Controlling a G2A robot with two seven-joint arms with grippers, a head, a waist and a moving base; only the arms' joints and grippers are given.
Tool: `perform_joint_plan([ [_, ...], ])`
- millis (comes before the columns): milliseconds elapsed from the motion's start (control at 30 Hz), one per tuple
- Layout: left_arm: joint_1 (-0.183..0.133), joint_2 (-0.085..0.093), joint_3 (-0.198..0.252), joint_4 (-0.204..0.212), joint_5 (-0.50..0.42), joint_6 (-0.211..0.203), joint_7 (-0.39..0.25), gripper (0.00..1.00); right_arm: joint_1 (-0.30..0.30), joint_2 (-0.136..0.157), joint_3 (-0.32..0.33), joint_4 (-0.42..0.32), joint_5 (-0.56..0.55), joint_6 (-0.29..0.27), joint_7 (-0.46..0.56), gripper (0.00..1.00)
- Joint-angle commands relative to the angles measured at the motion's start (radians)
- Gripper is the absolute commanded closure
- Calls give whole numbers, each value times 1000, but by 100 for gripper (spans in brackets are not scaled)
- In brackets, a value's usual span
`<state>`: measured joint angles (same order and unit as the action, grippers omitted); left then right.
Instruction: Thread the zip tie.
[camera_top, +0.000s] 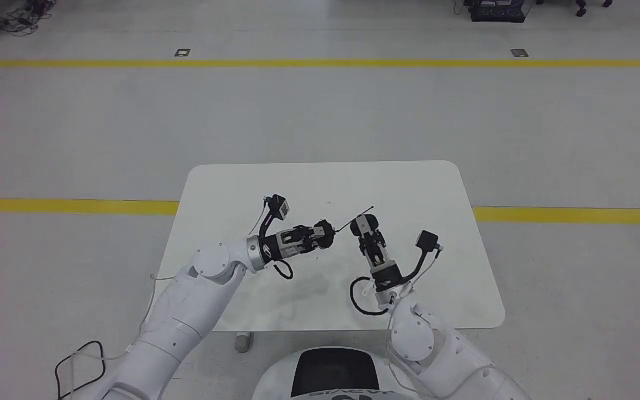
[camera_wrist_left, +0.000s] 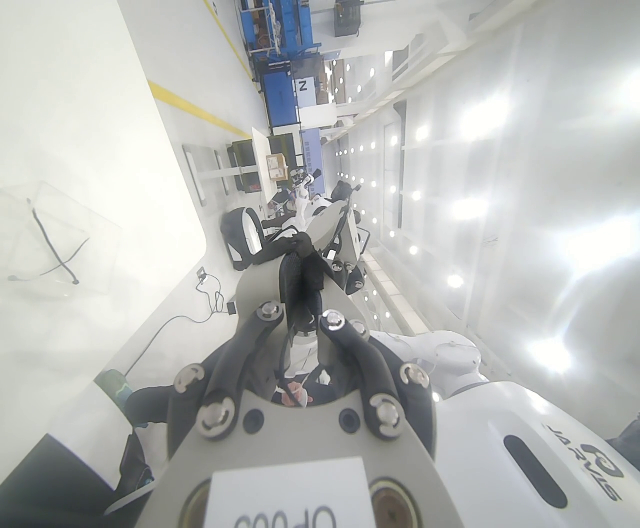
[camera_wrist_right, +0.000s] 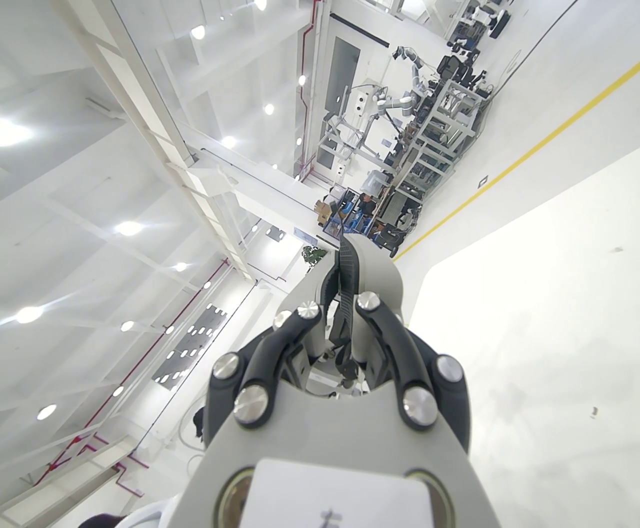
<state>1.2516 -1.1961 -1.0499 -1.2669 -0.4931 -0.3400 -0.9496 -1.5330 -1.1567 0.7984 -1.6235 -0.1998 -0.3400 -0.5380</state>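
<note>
Over the table (camera_top: 420, 190), the right gripper (camera_top: 363, 231) is pinching the black zip tie (camera_top: 364, 215) while the left gripper (camera_top: 327, 230) is facing it, fingers pressed together (on what, I cannot tell); feeding likely needs tip and slot squarely aligned.

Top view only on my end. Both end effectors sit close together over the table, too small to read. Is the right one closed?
Observer: Yes. The right end effector has its ribbed pads pressed flat together.
Operator: Left one?
Observer: The left end effector is shut too; I cannot tell what it clamps.
Operator: Spare ties anywhere?
Observer: Black zip ties lie crossed inside a clear container on the table.
</note>
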Motion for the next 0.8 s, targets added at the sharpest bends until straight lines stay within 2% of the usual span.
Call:
perform_joint_plan([
  [0,0,0,0,0,0,0,0,100,1,-1,0,2,1,0,2,100],
  [767,0,0,0,0,0,0,0,100,-2,-10,8,27,-20,0,11,100],
])
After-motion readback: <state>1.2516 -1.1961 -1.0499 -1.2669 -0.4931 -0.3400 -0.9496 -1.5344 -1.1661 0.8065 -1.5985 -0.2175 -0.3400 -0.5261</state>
